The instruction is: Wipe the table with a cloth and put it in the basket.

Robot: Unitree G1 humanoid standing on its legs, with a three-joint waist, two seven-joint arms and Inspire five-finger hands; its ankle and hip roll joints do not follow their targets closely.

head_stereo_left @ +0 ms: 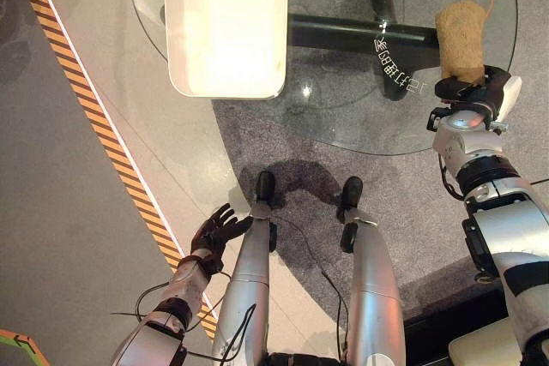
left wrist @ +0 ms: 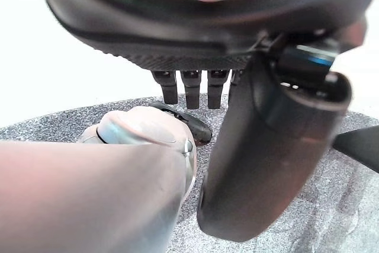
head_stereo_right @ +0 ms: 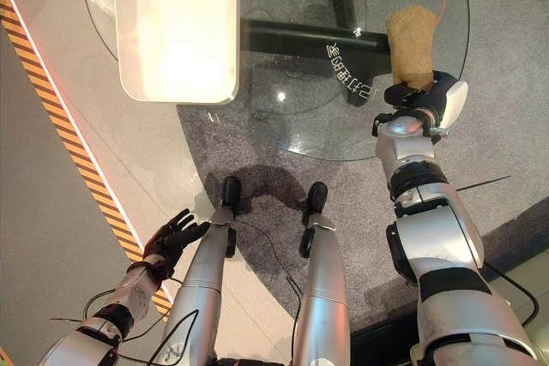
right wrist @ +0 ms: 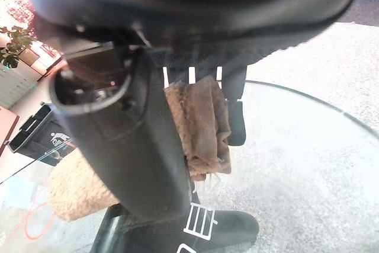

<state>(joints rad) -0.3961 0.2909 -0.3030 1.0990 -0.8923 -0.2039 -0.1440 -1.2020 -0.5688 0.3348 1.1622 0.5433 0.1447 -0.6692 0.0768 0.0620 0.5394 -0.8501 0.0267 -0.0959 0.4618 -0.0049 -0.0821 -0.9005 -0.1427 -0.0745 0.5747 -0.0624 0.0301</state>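
Here the right hand (head_stereo_left: 477,92) has its fingers curled round the near end of the brown cloth (head_stereo_left: 461,36), and its own wrist view shows the pile bunched between thumb and fingers (right wrist: 235,117). The cloth lies on the glass counter (head_stereo_left: 343,126), close to the right-hand rim, its long axis running straight away from the hand toward the far edge, so the free length sits ahead of the palm rather than to either side. That reads as a fresh grasp, with the cloth bunched in the fingers and the arm reaching in from the right. The left hand (head_stereo_left: 220,231) hangs low beside the robot, well apart from the counter, its fingers spread and holding nothing. A pale rectangular tray or bin (head_stereo_left: 227,23) stands on the counter's left part, well apart from the cloth; whether it is the basket I cannot tell. If it is, the cloth must travel leftward across the glass, and the right hand, already holding it, is the nearer one.
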